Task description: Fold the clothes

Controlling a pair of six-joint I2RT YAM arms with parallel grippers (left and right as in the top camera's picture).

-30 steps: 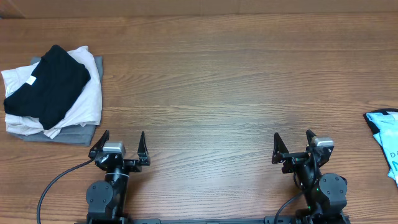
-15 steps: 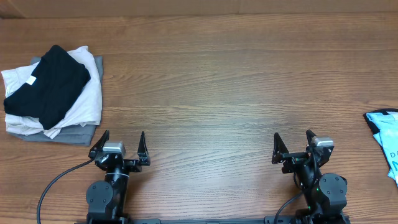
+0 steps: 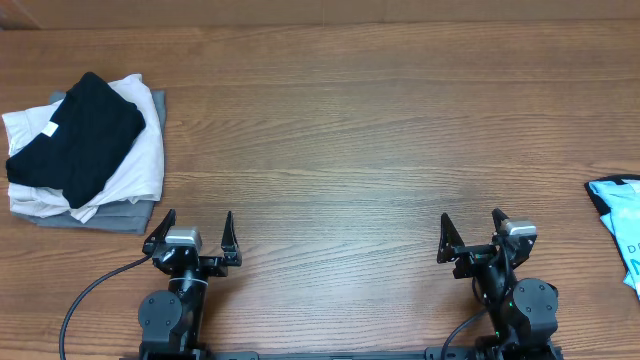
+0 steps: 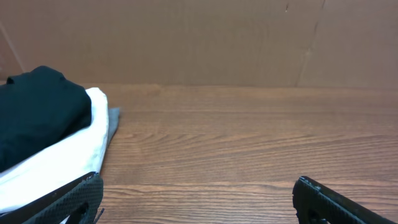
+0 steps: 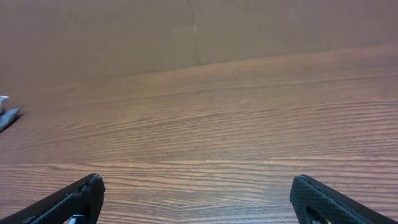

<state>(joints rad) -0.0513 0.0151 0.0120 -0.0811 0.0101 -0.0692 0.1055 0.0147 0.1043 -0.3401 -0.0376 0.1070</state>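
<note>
At 9 o'clock folded pile (image 3: 85,150) looks done, blue tee (image 3: 625,230) waits at 3, so L gripper (image 3: 193,232) & R gripper (image 3: 470,234) prob. idle at 6, jaws apart, empty.

A black garment (image 3: 78,130), white garment (image 3: 135,165), grey garment (image 3: 125,217), sky-blue T-shirt (image 3: 612,205), brown wood-grain table (image 3: 380,130)

blue shirt (image 3: 615,212): cut by right edge, lettering unreadable | grey garment (image 3: 120,218): mostly under white garment (image 3: 135,165) and black garment (image 3: 75,135) | left gripper (image 4: 198,182), right gripper (image 5: 196,180): fingers clipped at bottom edge | pale scrap (image 5: 6,114), left edge: unidentifiable
</note>
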